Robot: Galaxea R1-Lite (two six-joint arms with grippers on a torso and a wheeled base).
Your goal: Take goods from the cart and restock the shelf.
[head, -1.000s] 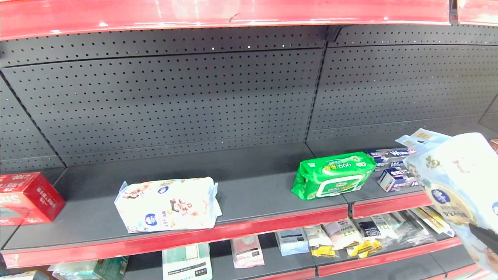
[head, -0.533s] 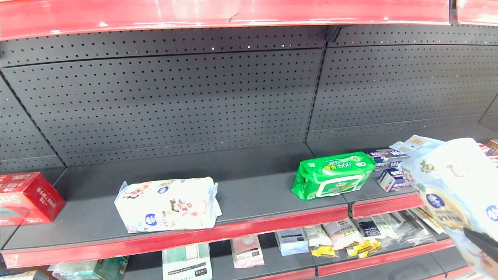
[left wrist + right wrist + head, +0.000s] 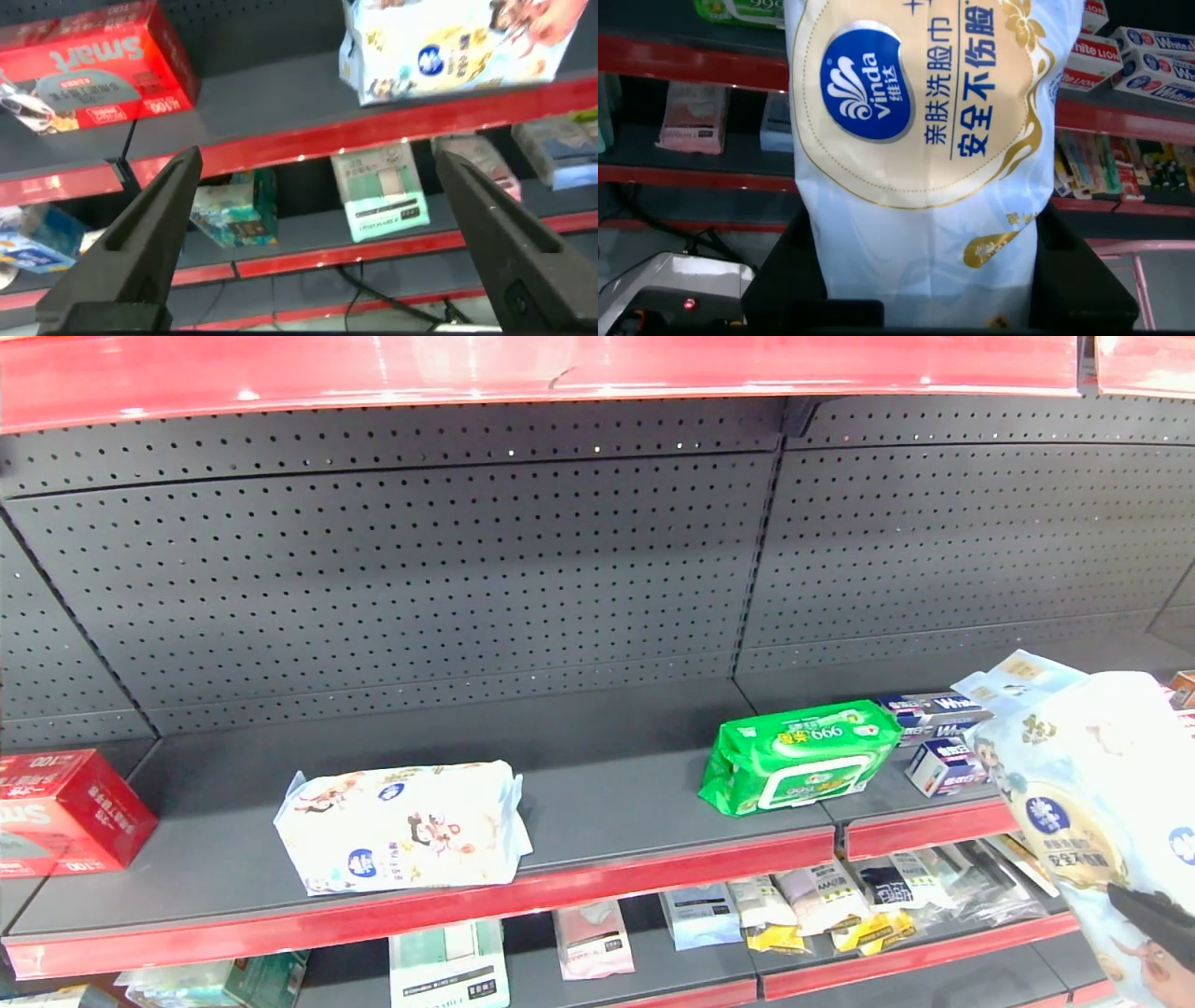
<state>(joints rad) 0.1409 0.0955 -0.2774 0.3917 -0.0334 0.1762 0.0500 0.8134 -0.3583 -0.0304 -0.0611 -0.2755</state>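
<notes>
right gripper (image 3: 924, 280) clamped on tissue pack (image 3: 1092, 803), held before shelf (image 3: 607, 775), right end; left gripper (image 3: 318, 243) wide open, empty; carry step; next: clear red lip (image 3: 653, 870), set pack in gap beside green wipes (image 3: 798, 756)

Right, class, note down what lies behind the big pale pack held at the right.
Behind the pale pack, blue-and-white boxes lie on the shelf, right of the green wipes pack. The pale pack covers their right ends, so their number cannot be told.
</notes>
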